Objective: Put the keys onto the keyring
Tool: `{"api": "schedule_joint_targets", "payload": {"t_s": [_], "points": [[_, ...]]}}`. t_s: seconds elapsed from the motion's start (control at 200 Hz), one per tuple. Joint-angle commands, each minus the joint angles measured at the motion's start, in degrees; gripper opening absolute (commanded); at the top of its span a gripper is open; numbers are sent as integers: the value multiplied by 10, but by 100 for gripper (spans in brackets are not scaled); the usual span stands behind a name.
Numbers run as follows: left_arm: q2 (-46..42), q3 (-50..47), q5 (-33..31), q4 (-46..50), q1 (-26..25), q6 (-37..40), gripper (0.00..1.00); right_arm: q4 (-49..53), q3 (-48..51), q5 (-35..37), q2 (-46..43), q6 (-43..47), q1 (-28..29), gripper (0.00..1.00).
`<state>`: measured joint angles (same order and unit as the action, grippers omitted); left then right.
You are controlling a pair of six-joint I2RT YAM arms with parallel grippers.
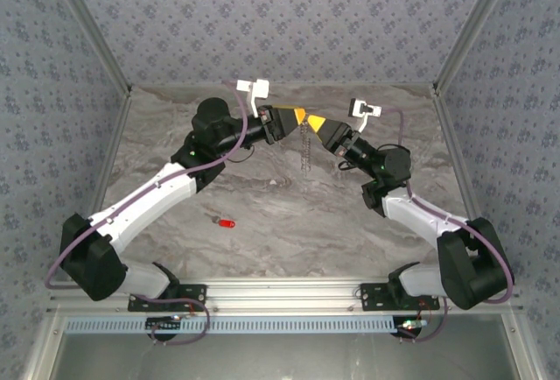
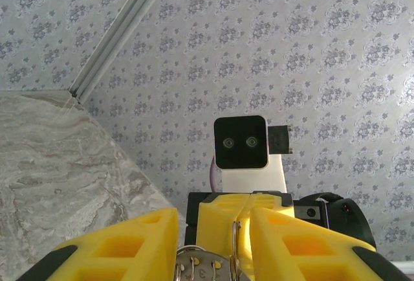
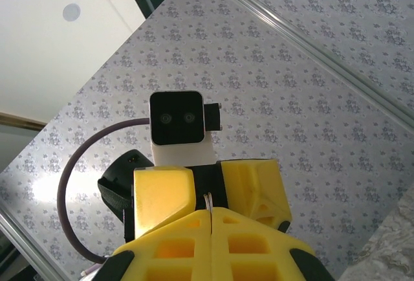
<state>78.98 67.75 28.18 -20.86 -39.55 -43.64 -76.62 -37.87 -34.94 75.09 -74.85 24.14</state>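
The keys, one small piece with a red head (image 1: 227,223), lie on the marble table (image 1: 262,249) in front of the left arm. Both grippers meet in the air over the table's far middle. My right gripper (image 1: 314,123) (image 3: 211,211) is shut on a thin wire ring of the keyring (image 3: 208,198). My left gripper (image 1: 296,117) (image 2: 213,221) faces it, its yellow fingers (image 3: 162,197) part open around the keyring's round metal tag (image 2: 204,259). The ring (image 2: 235,242) stands on edge beside the tag. A chain (image 1: 306,148) hangs below the two grippers.
Patterned walls (image 1: 280,12) close the table at the back and on both sides, with metal posts at the corners. An aluminium rail (image 1: 280,292) runs along the near edge by the arm bases.
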Motion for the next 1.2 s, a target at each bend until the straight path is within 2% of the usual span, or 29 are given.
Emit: {"api": "schedule_joint_targets", "payload": {"t_s": [0.0,0.18,0.46,0.739,1.044,1.144,1.194], "points": [[2,10,17,-14,-5,-6,33,-34,-14,-6,2,-9,-3,0],[-7,2,17,-6,-5,-4,29,-34,-11,-3,2,-7,-4,0],[-18,-10,21,5,-6,0,31,-34,-12,0,6,-8,-5,0],[-19,-12,25,5,-6,5,29,-34,-14,3,11,-8,-3,0],[-21,-13,27,10,-6,14,10,-34,-13,3,13,-8,-2,0],[-22,-13,28,15,-6,18,0,-34,-16,4,16,-9,-1,0],[-23,-12,29,21,-6,22,0,-34,-17,4,18,-10,-1,0]]}}
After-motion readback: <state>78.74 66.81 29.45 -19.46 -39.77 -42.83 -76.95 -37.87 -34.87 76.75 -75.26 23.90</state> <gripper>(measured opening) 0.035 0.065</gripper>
